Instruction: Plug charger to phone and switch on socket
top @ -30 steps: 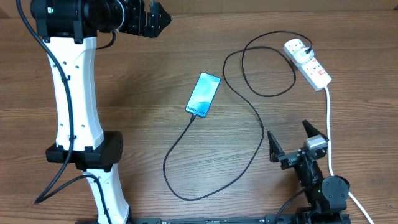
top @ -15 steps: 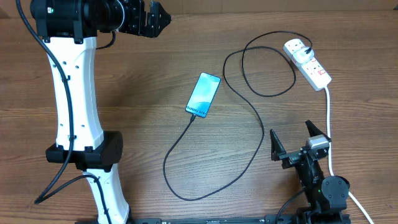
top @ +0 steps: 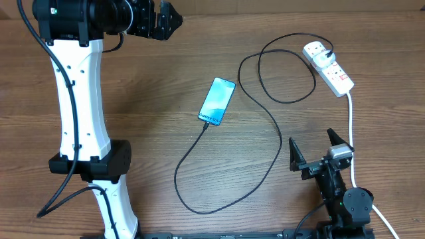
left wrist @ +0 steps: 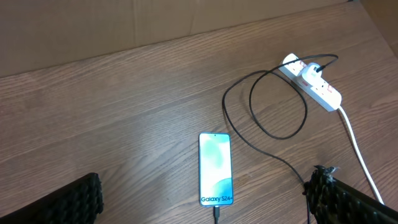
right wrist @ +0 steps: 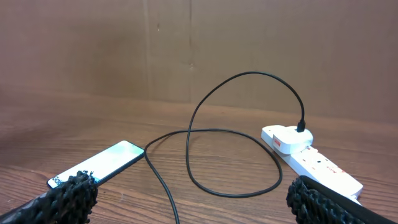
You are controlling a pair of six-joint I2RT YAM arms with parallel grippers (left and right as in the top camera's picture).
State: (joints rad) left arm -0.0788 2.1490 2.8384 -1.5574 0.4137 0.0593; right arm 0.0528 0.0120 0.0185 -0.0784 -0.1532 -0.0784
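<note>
The phone (top: pixel 217 101) lies face up mid-table, its teal screen lit and reading "Galaxy S24" (left wrist: pixel 215 168). The charger (top: pixel 269 118), a thin black cable, has its tip in the phone's lower end (left wrist: pixel 216 214). From there it loops toward the front of the table and curls back to a white plug (right wrist: pixel 286 138) seated in the socket (top: pixel 330 68), a white strip at the far right. My left gripper (top: pixel 166 18) hovers open, high at the far left, away from everything. My right gripper (top: pixel 314 151) is open near the front right edge, holding nothing.
The socket's thick white lead (top: pixel 350 133) runs down the right side, just past my right gripper and its base (top: pixel 352 202). The left arm's white column (top: pixel 80 99) stands on the left. A brown cardboard wall (right wrist: pixel 186 43) backs the table.
My right gripper has shifted a little to the right. The phone, cable, socket and left arm have stayed put.
</note>
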